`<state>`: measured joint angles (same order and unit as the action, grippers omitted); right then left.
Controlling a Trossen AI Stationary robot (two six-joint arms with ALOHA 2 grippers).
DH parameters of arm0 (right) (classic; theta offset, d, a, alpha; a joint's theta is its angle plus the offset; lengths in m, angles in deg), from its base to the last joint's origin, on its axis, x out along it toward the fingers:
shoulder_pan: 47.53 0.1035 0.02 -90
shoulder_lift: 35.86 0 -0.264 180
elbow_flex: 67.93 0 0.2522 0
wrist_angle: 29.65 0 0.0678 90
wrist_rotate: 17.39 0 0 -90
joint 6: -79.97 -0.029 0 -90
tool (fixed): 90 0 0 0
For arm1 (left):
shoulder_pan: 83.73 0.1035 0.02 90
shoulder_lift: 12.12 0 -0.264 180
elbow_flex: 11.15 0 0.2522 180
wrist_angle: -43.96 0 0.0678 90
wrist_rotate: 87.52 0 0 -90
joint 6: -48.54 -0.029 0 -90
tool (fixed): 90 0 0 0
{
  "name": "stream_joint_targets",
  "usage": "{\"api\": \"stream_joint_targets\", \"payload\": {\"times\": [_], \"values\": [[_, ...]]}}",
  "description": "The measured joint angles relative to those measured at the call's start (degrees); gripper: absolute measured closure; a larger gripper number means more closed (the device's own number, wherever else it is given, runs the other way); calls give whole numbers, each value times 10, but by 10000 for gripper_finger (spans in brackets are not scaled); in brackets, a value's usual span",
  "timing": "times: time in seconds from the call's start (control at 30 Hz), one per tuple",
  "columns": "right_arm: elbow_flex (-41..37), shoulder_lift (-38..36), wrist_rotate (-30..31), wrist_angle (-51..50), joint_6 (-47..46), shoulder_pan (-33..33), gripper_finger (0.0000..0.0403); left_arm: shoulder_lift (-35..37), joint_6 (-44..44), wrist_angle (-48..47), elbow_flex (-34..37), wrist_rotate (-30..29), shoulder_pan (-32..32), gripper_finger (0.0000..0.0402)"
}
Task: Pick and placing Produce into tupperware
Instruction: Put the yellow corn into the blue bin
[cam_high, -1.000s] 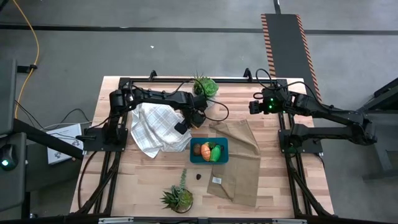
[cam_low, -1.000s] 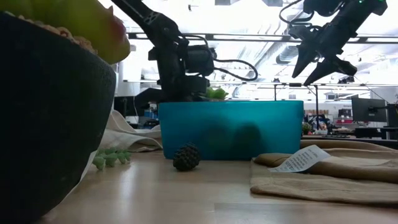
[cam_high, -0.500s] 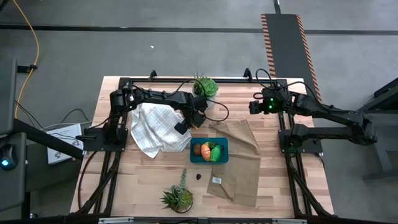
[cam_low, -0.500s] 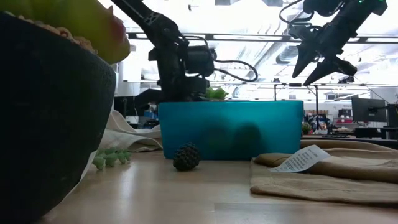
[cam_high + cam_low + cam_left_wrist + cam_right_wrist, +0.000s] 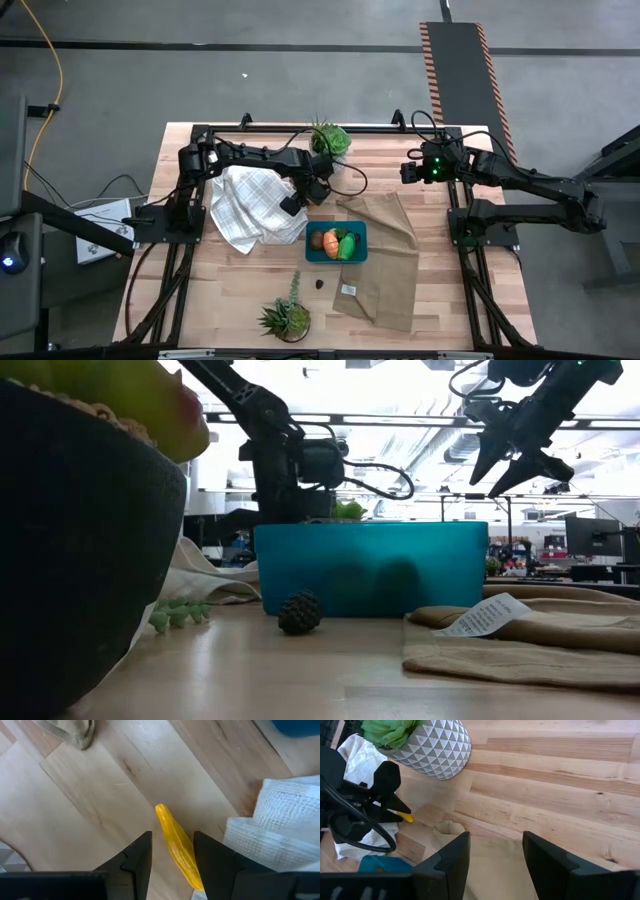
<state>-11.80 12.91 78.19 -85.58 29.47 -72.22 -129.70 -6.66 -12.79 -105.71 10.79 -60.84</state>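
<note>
Banana (image 5: 180, 847), yellow and slim, sits between the two dark fingers of the left tool (image 5: 172, 857), which stand open on either side of it. In the high view that tool (image 5: 297, 205) hangs just left of centre, above the edge of the white checked cloth (image 5: 245, 205) and just up-left of the teal tupperware (image 5: 336, 242). Inside the tupperware lie a brown round piece (image 5: 317, 240), an orange piece (image 5: 331, 238) and a bright green piece (image 5: 346, 247). A small dark piece (image 5: 319, 283) sits on the wooden surface (image 5: 230, 290) below the container.

The step in hand looks like grasping the banana; next it needs the fingers to close, a lift and a short move down-right over the tupperware, then a release.

The right tool (image 5: 512, 465) waits high in the upper right, fingers spread and holding nothing.
</note>
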Motion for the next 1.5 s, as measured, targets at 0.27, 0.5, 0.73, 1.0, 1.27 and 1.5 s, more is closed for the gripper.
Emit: {"api": "stream_joint_targets", "payload": {"times": [0.27,0.5,0.73,1.0,1.27,1.5], "values": [[0,0,0,0,0,0,229,0,17,-1,0,0,0,268],[0,0,0,0,0,0,229,0,47,-6,0,2,0,268],[0,0,1,0,0,0,229,0,61,-6,0,2,0,270],[0,0,4,0,0,0,229,0,92,-6,0,2,0,310],[0,0,5,0,0,0,229,0,129,-13,0,2,0,327],[0,0,6,0,4,0,229,0,137,-29,0,2,0,328]]}}
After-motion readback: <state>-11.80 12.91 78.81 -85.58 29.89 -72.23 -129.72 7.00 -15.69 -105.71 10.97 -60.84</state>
